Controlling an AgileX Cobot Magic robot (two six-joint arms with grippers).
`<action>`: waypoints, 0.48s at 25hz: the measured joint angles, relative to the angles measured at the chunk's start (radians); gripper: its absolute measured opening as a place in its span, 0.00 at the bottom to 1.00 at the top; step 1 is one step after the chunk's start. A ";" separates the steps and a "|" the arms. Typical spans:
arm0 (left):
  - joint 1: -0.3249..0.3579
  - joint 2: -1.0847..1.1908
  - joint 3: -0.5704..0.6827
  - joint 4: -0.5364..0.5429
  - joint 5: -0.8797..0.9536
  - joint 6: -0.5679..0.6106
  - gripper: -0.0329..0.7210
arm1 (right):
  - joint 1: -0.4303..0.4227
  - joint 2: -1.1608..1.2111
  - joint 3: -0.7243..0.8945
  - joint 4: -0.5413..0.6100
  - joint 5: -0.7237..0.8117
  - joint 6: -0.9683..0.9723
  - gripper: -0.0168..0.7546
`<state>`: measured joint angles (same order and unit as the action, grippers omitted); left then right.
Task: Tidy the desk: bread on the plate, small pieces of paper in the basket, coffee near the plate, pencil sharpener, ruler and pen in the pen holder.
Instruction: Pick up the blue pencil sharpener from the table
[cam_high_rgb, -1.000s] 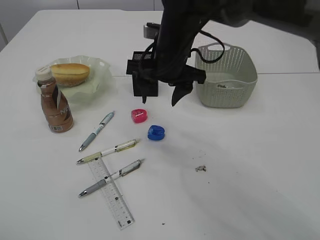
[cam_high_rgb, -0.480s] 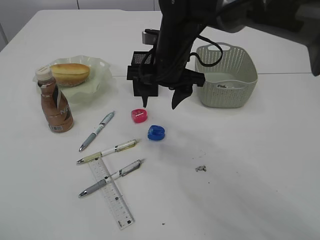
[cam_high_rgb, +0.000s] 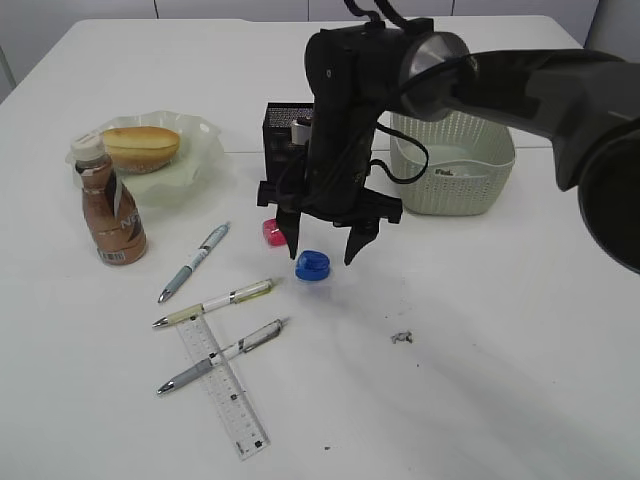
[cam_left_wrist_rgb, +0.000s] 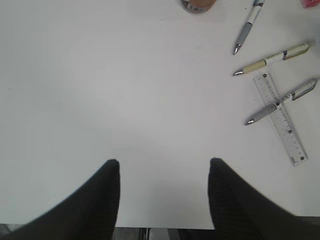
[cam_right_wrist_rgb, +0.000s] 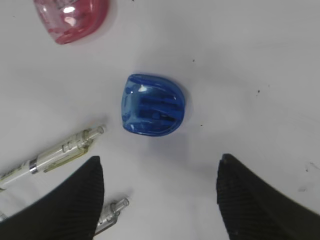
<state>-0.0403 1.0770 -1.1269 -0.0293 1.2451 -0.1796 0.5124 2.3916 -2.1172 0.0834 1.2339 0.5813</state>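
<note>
Step in hand: my right gripper, jaws apart, empty, above blue sharpener. Next, I judge: lower, clamp, carry to far pen holder.

Right tool lowered, over blue sharpener

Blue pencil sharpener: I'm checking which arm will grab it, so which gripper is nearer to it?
Right. The right gripper hovers open just above the blue pencil sharpener; the left gripper is open over bare table, away from it.
</note>
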 joint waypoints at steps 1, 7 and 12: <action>0.000 0.000 0.000 0.000 0.000 0.000 0.60 | 0.000 0.006 0.000 0.000 -0.004 0.007 0.69; 0.000 0.000 0.000 0.000 0.000 0.000 0.60 | 0.000 0.010 -0.003 -0.002 -0.072 0.048 0.69; 0.000 0.000 0.000 0.000 0.000 0.000 0.60 | 0.000 0.017 -0.005 -0.004 -0.093 0.052 0.69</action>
<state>-0.0403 1.0770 -1.1269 -0.0293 1.2451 -0.1796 0.5124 2.4087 -2.1218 0.0797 1.1408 0.6335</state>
